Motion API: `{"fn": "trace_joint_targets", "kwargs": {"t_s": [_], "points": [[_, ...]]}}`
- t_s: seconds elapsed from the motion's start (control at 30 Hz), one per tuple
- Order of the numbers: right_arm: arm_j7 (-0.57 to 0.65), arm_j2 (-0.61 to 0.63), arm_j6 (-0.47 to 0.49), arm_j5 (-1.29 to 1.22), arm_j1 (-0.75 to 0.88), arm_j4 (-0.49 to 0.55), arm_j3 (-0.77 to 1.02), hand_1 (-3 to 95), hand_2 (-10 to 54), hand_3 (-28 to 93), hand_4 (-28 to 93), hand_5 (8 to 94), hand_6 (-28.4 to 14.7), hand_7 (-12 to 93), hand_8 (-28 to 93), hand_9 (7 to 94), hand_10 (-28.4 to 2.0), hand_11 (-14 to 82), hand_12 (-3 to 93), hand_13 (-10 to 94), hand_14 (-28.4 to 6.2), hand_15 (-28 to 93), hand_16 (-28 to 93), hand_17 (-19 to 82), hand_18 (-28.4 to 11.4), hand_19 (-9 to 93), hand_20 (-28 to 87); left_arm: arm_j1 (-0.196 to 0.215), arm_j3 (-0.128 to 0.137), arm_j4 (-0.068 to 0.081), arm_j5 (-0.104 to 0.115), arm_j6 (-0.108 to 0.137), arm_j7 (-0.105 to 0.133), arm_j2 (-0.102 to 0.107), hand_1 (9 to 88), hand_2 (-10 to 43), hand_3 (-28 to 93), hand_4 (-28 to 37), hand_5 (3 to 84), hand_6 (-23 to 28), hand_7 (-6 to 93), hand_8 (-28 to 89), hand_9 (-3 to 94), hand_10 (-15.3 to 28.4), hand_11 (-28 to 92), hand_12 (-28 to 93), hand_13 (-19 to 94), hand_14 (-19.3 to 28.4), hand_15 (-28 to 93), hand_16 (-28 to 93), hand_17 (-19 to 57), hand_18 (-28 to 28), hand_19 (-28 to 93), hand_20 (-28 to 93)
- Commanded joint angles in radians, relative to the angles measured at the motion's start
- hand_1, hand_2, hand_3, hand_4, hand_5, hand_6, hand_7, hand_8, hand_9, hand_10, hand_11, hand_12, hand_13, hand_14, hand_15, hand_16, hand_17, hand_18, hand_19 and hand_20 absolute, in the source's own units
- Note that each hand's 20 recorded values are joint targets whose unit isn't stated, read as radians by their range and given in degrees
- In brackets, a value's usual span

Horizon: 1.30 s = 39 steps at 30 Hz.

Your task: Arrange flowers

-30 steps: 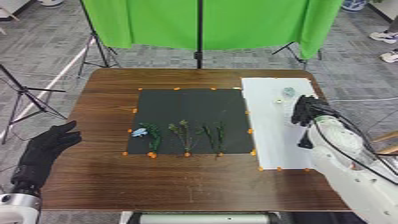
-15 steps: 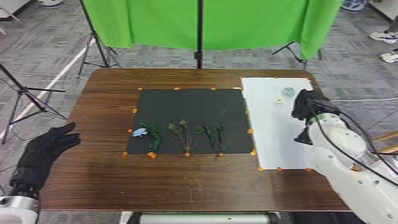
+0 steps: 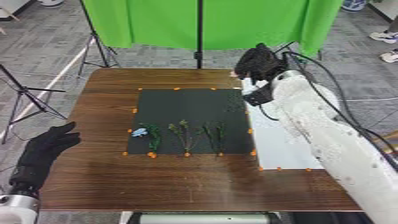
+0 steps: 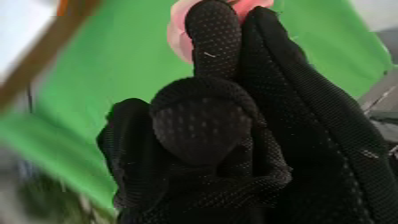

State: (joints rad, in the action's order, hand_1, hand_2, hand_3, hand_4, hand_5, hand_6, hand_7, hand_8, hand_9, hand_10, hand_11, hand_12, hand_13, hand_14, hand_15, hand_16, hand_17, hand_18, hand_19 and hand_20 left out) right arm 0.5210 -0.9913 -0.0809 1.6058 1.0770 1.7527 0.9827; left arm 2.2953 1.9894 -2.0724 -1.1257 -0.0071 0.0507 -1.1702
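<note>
My right hand [image 3: 259, 65] is over the far right part of the table, above the white sheet's far end. In the right wrist view, my right hand [image 4: 204, 125] has curled fingers, with a pink flower [image 4: 181, 36] pinched at its tips. A blue flower [image 3: 139, 132] with a green stem [image 3: 155, 138] lies on the black mat's near left. Beside it on the mat lie a leafy sprig [image 3: 186, 136] and thin green stems [image 3: 213, 134]. At the table's left edge, my left hand [image 3: 49, 144] rests open, holding nothing.
The black mat [image 3: 182, 107] is taped down mid-table with orange pieces. To its right lies a white sheet [image 3: 284, 155], partly covered by my right arm. Beyond the table stand a green backdrop [image 3: 160, 30] and black stands.
My right hand has moved away from the right side of the white sheet, farther across the table and leftward. The small items near the sheet's far end are now hidden by that arm. The left hand is unmoved.
</note>
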Motion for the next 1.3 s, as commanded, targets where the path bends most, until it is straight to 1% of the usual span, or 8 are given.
{"fn": "trace_joint_targets", "kwargs": {"t_s": [0.03, 0.2, 0.57, 0.73, 0.93, 1.0, 1.13, 1.3], "points": [[-0.031, -0.225, 0.018, -0.164, -0.131, -0.124, -0.268, 64.8, -9.5, 54, -14, 80.2, -1.8, 24, 15, 93.2, -8.5, 9.4, 43.6, 94, 0.3, 53, 38, 63, -13.0, 93, 51, -0.027, -0.024, 0.013, -0.005, -0.009, -0.008, 0.018, 18.7, 22.7, 64, -28.3, 44.9, 7.1, 8.0, -6, 44.6, 15.3, 18, 10, 37, 19.4, 16, -1, 9.8, 12.9, 12, 19], [-0.035, -0.291, -0.020, -0.221, -0.149, -0.176, -0.353, 64.6, -9.5, 54, -14, 80.1, -1.7, 24, 15, 93.2, -8.5, 9.4, 43.4, 94, 0.4, 53, 38, 63, -13.0, 93, 52, -0.052, -0.042, 0.025, -0.008, -0.023, -0.013, 0.032, 18.8, 22.8, 64, -28.3, 44.9, 7.1, 8.0, -6, 44.6, 15.3, 18, 10, 37, 19.4, 16, -1, 9.8, 13.0, 12, 19], [-0.044, -0.364, -0.111, -0.252, -0.189, -0.249, -0.435, 63.8, -9.5, 56, -16, 79.3, -1.3, 25, 14, 92.9, -8.4, 9.0, 43.0, 94, 0.4, 53, 38, 63, -12.6, 93, 52, -0.071, -0.078, 0.040, -0.008, -0.023, -0.001, 0.025, 18.7, 22.9, 64, -28.3, 44.8, 7.0, 7.9, -6, 44.6, 15.3, 17, 10, 37, 19.4, 16, -1, 9.7, 13.0, 12, 19], [-0.061, -0.383, -0.168, -0.261, -0.208, -0.298, -0.466, 63.3, -9.5, 56, -16, 79.1, -1.4, 24, 13, 92.6, -8.3, 8.5, 41.9, 94, 0.3, 53, 38, 63, -12.7, 93, 52, -0.082, -0.103, 0.048, -0.006, -0.014, 0.015, 0.014, 19.3, 31.1, 63, -28.2, 44.9, 6.5, 8.3, -6, 44.8, 15.2, 18, 10, 37, 19.3, 16, -1, 9.7, 13.0, 12, 19], [-0.062, -0.406, -0.220, -0.247, -0.218, -0.344, -0.487, 63.1, -9.5, 57, -16, 78.6, -1.2, 24, 11, 92.0, -8.4, 7.1, 39.1, 94, 0.4, 53, 38, 62, -12.6, 93, 52, -0.090, -0.119, 0.059, -0.011, -0.015, 0.033, 0.007, 19.2, 33.5, 65, -28.3, 45.1, 6.2, 8.9, -6, 45.2, 15.2, 18, 10, 37, 19.1, 17, -1, 10.1, 12.8, 12, 19], [-0.058, -0.412, -0.215, -0.230, -0.215, -0.354, -0.488, 62.9, -9.5, 57, -16, 78.6, -1.1, 24, 10, 91.7, -8.7, 6.6, 38.3, 94, 0.4, 53, 39, 62, -12.6, 93, 52, -0.092, -0.120, 0.063, -0.014, -0.026, 0.045, 0.006, 22.1, 31.0, 67, -27.6, 44.7, 6.4, 8.8, -6, 45.2, 15.2, 18, 10, 38, 19.1, 17, -1, 10.2, 12.7, 12, 19], [-0.053, -0.420, -0.217, -0.230, -0.217, -0.366, -0.496, 62.9, -9.5, 57, -16, 78.6, -0.9, 23, 9, 91.5, -8.8, 5.8, 36.4, 94, 0.3, 53, 39, 62, -12.6, 93, 52, -0.093, -0.114, 0.072, -0.020, -0.051, 0.079, 0.003, 30.6, 20.4, 70, -14.1, 42.0, 6.1, 9.0, -6, 45.1, 15.0, 18, 10, 38, 18.9, 17, -1, 10.3, 12.7, 12, 19], [-0.053, -0.423, -0.209, -0.223, -0.214, -0.365, -0.502, 62.2, -9.5, 58, -16, 77.9, -0.5, 21, 7, 90.2, -8.9, 3.7, 31.9, 94, 0.1, 53, 39, 62, -12.5, 93, 52, -0.096, -0.116, 0.076, -0.029, -0.042, 0.098, 0.004, 39.3, 11.1, 73, -3.4, 39.7, 5.4, 9.6, -6, 44.7, 14.1, 18, 10, 38, 17.9, 16, -1, 11.0, 12.4, 11, 19]]}}
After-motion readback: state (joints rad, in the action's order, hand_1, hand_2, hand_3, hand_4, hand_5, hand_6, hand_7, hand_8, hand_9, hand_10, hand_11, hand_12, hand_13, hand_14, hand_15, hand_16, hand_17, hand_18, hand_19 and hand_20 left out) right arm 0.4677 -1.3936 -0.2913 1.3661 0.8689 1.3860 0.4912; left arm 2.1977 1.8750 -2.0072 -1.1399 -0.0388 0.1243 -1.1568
